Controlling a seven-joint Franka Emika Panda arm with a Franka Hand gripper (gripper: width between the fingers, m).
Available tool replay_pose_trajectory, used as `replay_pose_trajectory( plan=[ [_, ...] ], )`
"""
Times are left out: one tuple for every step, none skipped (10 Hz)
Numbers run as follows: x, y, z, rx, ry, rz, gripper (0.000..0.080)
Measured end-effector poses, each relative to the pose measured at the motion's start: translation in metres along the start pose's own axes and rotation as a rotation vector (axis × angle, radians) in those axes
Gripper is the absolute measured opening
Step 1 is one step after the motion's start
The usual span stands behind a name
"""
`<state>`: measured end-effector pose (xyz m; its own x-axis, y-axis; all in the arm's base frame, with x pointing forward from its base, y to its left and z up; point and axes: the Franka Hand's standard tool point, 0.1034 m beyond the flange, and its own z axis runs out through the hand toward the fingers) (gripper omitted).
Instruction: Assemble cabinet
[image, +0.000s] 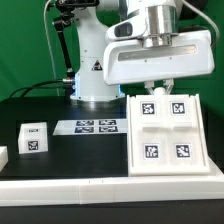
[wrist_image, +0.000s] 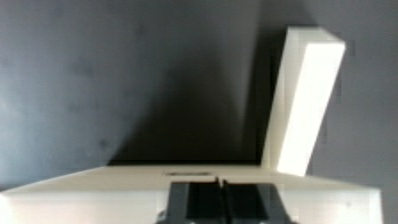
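Observation:
The cabinet (image: 165, 132) is a large white box at the exterior view's right, tilted back with its two tall tagged doors facing the camera. My gripper (image: 160, 87) hangs right at the cabinet's far edge, under the big white hand. In the wrist view the two black fingers (wrist_image: 196, 203) meet along a thin line, with nothing visible between them; the gripper (wrist_image: 217, 200) is shut. Its tips sit against a white surface of the cabinet (wrist_image: 107, 180). A long white bar (wrist_image: 302, 100) reaches away from there over the dark table.
A small white cube with a tag (image: 33, 138) sits at the exterior view's left. The marker board (image: 97, 126) lies in front of the white robot pedestal (image: 95, 70). A white part (image: 3, 157) shows at the left edge. A white rail (image: 100, 186) runs along the front.

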<state>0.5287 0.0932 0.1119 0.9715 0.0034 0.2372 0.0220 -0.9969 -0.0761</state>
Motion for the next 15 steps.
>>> replay_pose_trajectory(
  plan=[
    [0.008,-0.001,-0.003,0.009,-0.026,0.006,0.0002],
    [0.012,-0.001,-0.006,0.013,-0.037,0.009,0.0002],
    [0.012,-0.001,-0.006,0.014,-0.038,0.009,0.0002],
    [0.011,-0.001,-0.005,0.013,-0.04,0.009,0.0002],
    [0.01,-0.001,-0.005,0.013,-0.041,0.009,0.0002],
    [0.01,-0.001,-0.005,0.013,-0.041,0.009,0.0002],
    [0.011,0.0,-0.006,0.013,-0.04,0.008,0.0002],
    [0.013,0.001,-0.011,0.015,-0.033,0.009,0.0002],
    [0.016,0.0,-0.016,0.019,-0.034,0.012,0.0002],
    [0.021,-0.001,-0.019,0.025,-0.037,0.012,0.0002],
    [0.027,-0.002,-0.023,0.029,-0.044,0.014,0.0002],
    [0.032,-0.002,-0.024,0.031,-0.041,0.016,0.0002],
    [0.03,-0.001,-0.023,0.029,-0.044,0.016,0.0002],
    [0.029,-0.001,-0.022,0.029,-0.045,0.016,0.0002],
    [0.029,-0.001,-0.022,0.029,-0.045,0.016,0.0002]
  ],
)
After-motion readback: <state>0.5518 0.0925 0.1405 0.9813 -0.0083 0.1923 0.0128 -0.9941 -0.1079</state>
